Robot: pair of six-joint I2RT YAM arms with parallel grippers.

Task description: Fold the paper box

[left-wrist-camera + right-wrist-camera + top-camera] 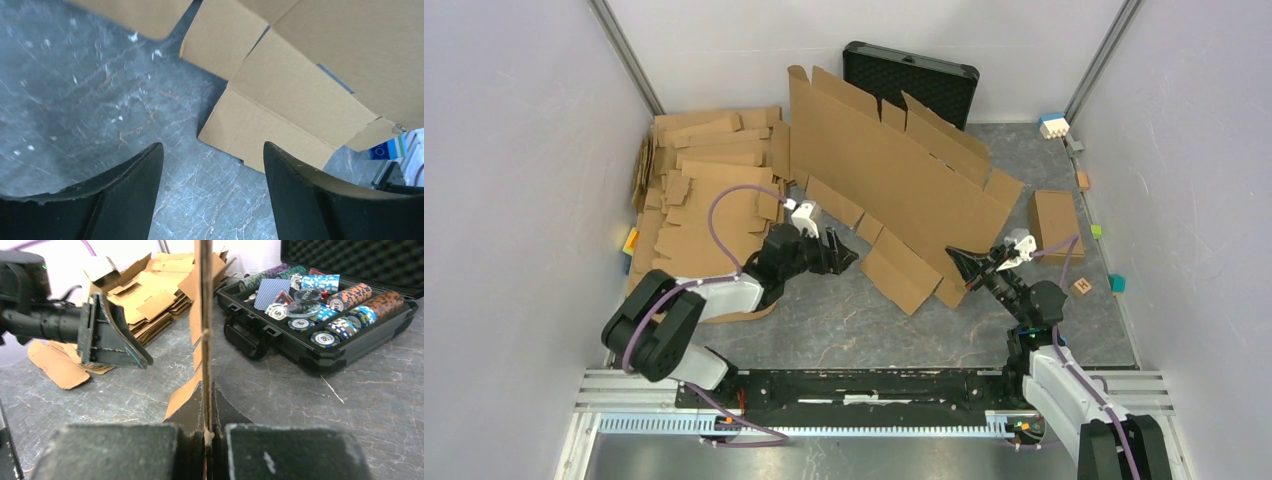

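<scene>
Paper box (894, 185) is standing up on its long edge, leaning, just in front of the black case (911, 78), with a few flaps down on the table (824, 320). My right tool (959, 260) is pinched tight on the sheet's bottom corner, on the side away from the case. Left tool (844, 252) is spread wide with nothing in it, hovering by the flaps further out from the case
</scene>
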